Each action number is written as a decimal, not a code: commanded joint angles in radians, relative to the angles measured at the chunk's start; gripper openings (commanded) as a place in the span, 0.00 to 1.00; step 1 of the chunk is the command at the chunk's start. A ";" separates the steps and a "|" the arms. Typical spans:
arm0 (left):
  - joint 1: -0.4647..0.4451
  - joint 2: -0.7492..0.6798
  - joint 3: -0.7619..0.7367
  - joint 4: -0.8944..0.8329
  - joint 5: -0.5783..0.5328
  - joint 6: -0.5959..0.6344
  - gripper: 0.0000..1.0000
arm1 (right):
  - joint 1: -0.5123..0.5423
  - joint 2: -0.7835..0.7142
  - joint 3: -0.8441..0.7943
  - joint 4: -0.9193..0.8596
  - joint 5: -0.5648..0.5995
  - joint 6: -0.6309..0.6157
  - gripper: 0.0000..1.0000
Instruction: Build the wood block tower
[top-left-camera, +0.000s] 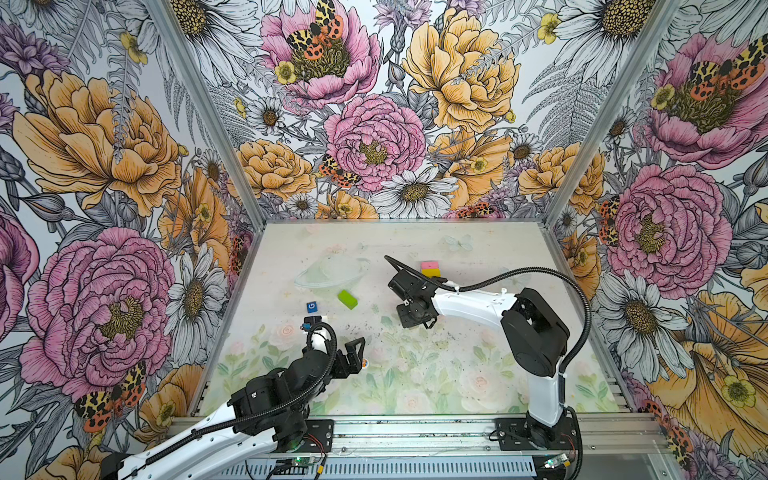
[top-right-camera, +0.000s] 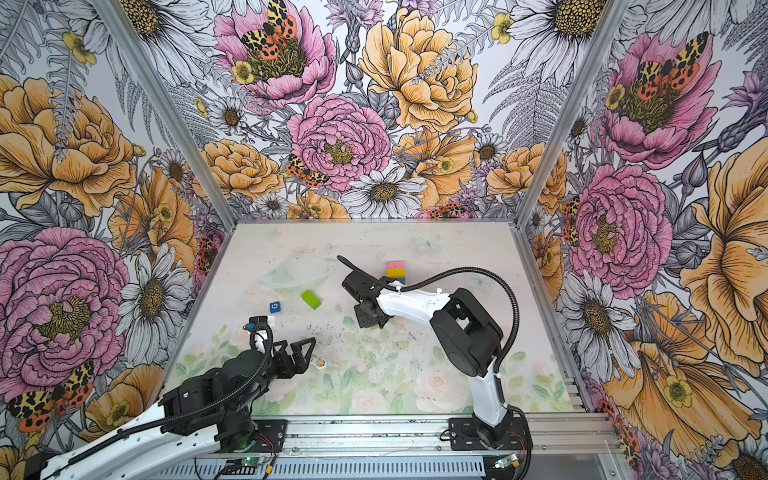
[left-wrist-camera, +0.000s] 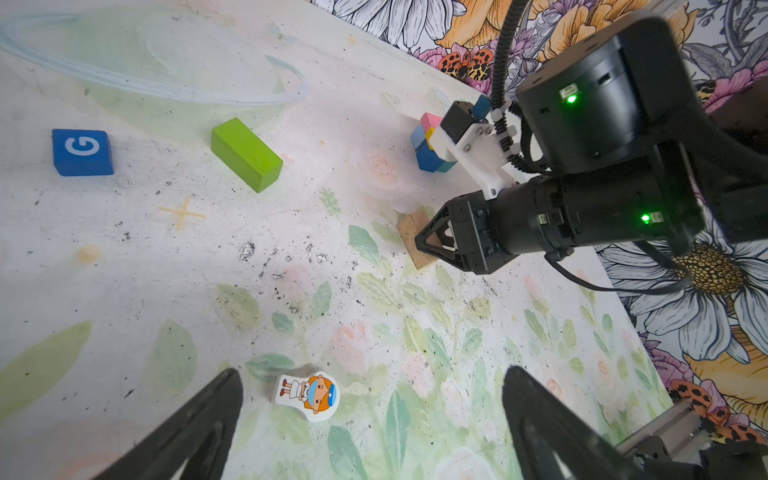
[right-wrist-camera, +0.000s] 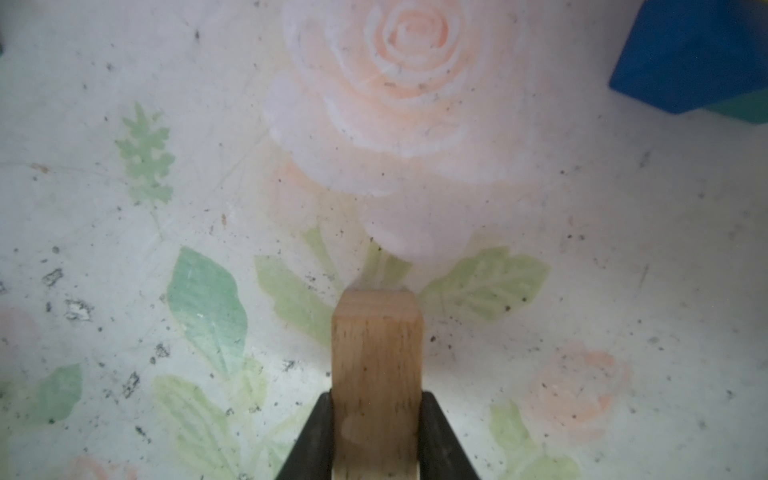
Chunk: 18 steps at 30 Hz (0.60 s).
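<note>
Scene: counter (top-left-camera: 457, 374) with a pale flower print, seen from above in both top views, two arms reaching over it.
Left jaws (left-wrist-camera: 374, 432): stood wide open and empty, well above the near left part of the counter.
Figure piece (left-wrist-camera: 308, 397): small flat cartoon piece with orange hair, lay on the counter between the open left fingers (left-wrist-camera: 195, 428), touching neither.
Dark blue cube (top-left-camera: 312, 307): lay alone on the counter with a white letter G on its top face, well apart from the tower.
Green brick (top-left-camera: 347, 299): lay flat and loose just to the right of the dark blue cube, not touching it.
Right jaws (right-wrist-camera: 376, 436): were closed on the bare-wood brick (right-wrist-camera: 376, 365), one dark finger (right-wrist-camera: 440, 440) pressed on each long side.
Bare-wood brick position: its free end stuck out past the fingertips; in the left wrist view it was low at the counter (left-wrist-camera: 415, 239); I cannot tell if it touched the surface.
Tower (top-left-camera: 430, 269): stood at the far right of the blocks, behind the right wrist, pink brick on yellow brick, blue and teal cubes below (left-wrist-camera: 430, 145).
</note>
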 joint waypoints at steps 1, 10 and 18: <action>0.010 0.021 0.045 0.035 0.051 0.061 0.99 | -0.009 0.006 0.036 -0.010 -0.002 -0.004 0.28; 0.013 0.120 0.096 0.089 0.150 0.155 0.99 | -0.010 0.037 0.032 -0.010 -0.005 0.004 0.31; 0.048 0.188 0.171 0.101 0.204 0.229 0.99 | -0.052 -0.016 0.038 -0.011 -0.021 0.002 0.24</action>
